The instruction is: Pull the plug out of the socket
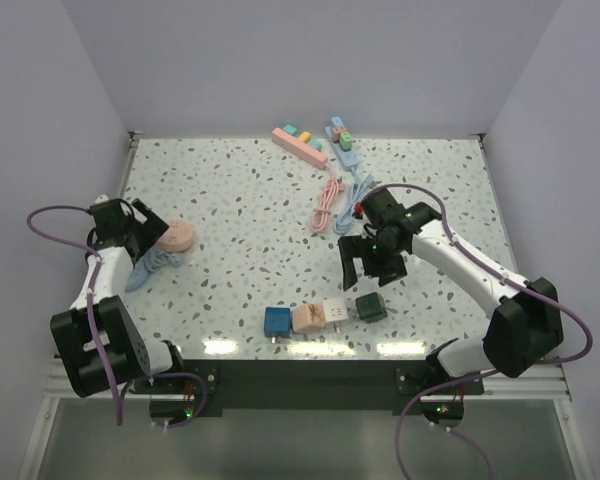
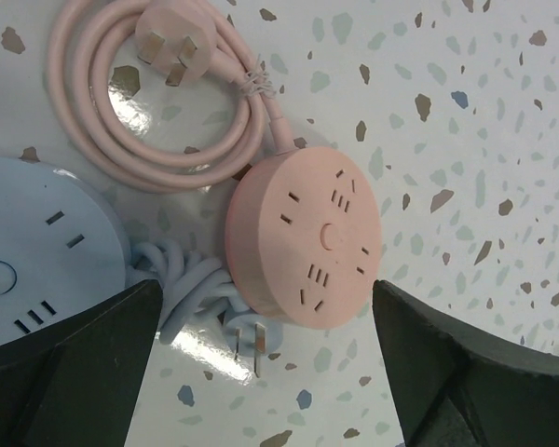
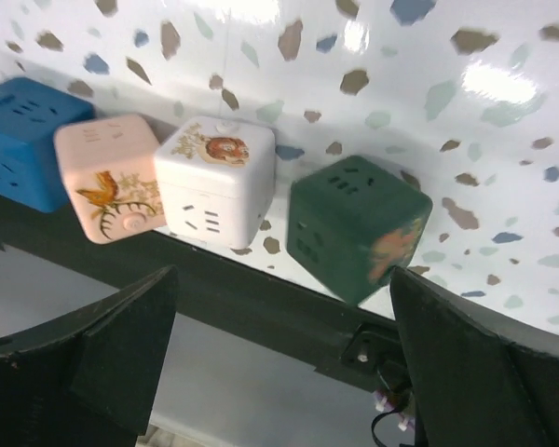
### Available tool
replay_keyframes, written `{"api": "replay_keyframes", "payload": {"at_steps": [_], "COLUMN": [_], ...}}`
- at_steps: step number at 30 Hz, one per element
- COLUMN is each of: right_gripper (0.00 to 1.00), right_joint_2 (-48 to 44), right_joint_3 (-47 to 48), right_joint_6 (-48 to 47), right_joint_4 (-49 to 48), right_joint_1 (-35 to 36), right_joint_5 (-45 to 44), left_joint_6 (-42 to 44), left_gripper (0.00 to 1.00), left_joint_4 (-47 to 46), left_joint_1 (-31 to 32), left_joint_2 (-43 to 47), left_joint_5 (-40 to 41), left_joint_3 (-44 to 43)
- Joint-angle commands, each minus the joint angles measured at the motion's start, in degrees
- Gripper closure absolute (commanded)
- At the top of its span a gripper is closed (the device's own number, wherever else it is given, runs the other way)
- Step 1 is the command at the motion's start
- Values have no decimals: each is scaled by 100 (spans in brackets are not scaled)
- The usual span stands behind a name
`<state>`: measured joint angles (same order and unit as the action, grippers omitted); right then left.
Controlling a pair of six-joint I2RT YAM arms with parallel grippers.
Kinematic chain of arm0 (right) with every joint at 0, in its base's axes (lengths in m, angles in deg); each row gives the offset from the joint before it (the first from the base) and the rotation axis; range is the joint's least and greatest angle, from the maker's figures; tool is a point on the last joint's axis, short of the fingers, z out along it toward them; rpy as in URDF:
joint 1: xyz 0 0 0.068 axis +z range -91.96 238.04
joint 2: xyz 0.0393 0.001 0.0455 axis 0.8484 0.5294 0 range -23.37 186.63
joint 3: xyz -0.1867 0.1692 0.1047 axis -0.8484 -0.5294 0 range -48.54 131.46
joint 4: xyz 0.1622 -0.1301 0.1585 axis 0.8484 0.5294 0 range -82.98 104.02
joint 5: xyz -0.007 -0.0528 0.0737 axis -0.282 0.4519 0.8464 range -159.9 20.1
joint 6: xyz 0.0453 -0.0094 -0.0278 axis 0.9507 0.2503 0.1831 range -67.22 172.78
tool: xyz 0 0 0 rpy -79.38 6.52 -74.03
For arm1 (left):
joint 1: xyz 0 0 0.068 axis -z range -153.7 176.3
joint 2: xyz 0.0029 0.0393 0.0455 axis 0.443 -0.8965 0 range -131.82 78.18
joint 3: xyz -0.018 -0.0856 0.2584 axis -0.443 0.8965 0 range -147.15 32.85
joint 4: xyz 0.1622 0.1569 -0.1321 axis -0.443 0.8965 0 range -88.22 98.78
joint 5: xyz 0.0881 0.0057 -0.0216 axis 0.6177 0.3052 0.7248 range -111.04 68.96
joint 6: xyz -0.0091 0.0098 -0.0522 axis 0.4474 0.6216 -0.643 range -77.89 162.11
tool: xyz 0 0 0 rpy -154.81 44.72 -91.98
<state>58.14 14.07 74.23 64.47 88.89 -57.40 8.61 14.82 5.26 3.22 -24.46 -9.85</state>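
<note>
A pink power strip [image 1: 300,147] and a blue one [image 1: 342,135] lie at the back of the table with small coloured plugs in them. My right gripper [image 1: 372,268] is open and empty, hovering over a row of cube sockets: blue [image 3: 23,140], pink [image 3: 107,177], white [image 3: 219,177] and green [image 3: 354,228]; the gripper [image 3: 279,354] holds nothing. My left gripper [image 2: 265,372] is open above a round pink socket [image 2: 303,240] at the left, with nothing plugged into it. The left gripper also shows in the top view [image 1: 152,238].
A round pale blue socket [image 2: 33,251] lies beside the pink one, its cord and loose plug [image 2: 247,340] partly under it. The pink socket's coiled cord [image 2: 158,112] ends in a loose plug [image 2: 172,42]. Pink [image 1: 326,203] and blue [image 1: 358,195] cables lie mid-table. The cubes sit near the front edge.
</note>
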Motion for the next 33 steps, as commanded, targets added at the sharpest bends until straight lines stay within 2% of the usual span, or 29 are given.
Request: {"api": "replay_keyframes", "payload": {"at_steps": [1, 7, 12, 18, 22, 25, 29, 33], "right_gripper": [1, 1, 1, 1, 1, 2, 2, 8], "right_joint_2": [-154, 48, 390, 1777, 2596, 3395, 4486, 5057], "right_joint_3": [664, 1446, 1798, 2737, 3283, 4038, 5556, 6069], "right_joint_6": [-176, -185, -159, -10, -9, -9, 210, 254], "right_joint_4": [530, 399, -1067, -2184, -2835, -2767, -2291, -2545], "right_joint_1": [-9, -44, -62, -53, -114, -237, -404, -509], "right_joint_5": [-598, -1635, -1847, -1847, -2233, -2199, -2190, -2084], "left_joint_6": [54, 89, 71, 317, 642, 643, 669, 766], "left_gripper": [0, 0, 0, 0, 0, 0, 0, 0], "left_joint_4": [348, 655, 376, 261, 147, -125, -275, -354], "left_joint_1": [-23, -6, 178, 696, 1154, 1286, 1453, 1777], "left_joint_2": [358, 815, 957, 948, 887, 834, 658, 483], "left_joint_5": [-290, -528, -1037, -1405, -1661, -2092, -2453, -2585], "left_joint_3": [-344, -485, -476, -819, -1170, -1153, -1162, -1214]}}
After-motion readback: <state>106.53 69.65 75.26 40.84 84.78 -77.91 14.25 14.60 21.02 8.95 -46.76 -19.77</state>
